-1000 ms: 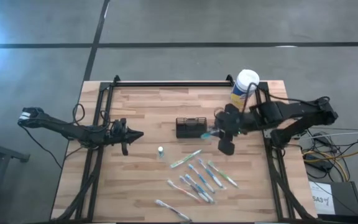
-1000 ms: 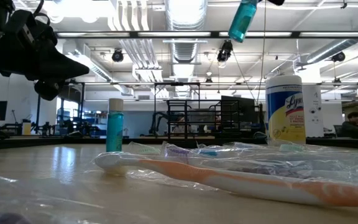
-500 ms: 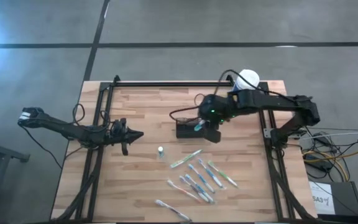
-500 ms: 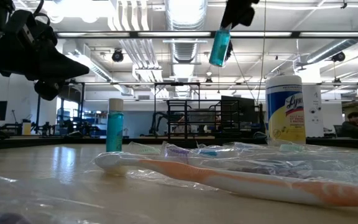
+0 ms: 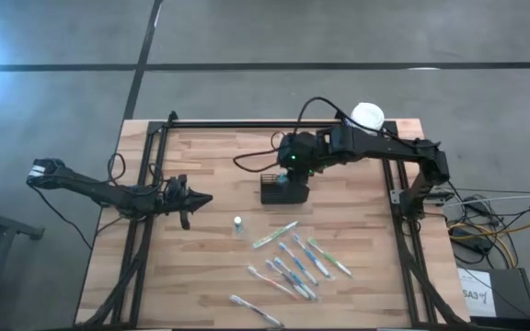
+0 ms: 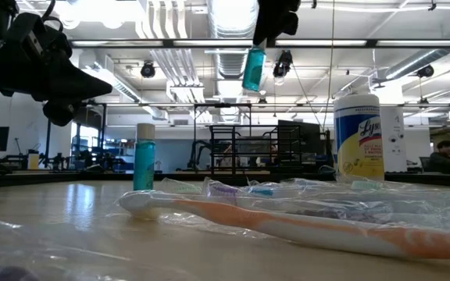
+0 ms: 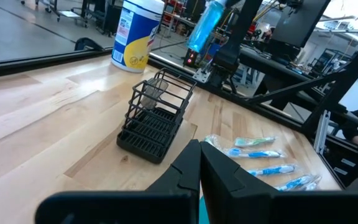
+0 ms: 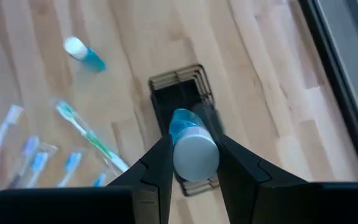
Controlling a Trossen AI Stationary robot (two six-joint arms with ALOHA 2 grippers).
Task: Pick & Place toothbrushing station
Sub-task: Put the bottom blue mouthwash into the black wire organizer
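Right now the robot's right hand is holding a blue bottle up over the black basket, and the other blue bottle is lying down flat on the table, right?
Almost. The right gripper does hold a blue bottle over the black basket. But the other blue bottle isn't lying flat: the low view shows it standing upright on the table.

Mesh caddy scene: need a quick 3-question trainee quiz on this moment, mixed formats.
1. True or false: the right pincer holds a blue bottle above the mesh caddy.
2. Where is the second blue bottle? A) in the caddy B) standing on the table C) in the left pincer
3. Fill in: the left pincer is ____.

Key: 1 true; 2 B; 3 shut
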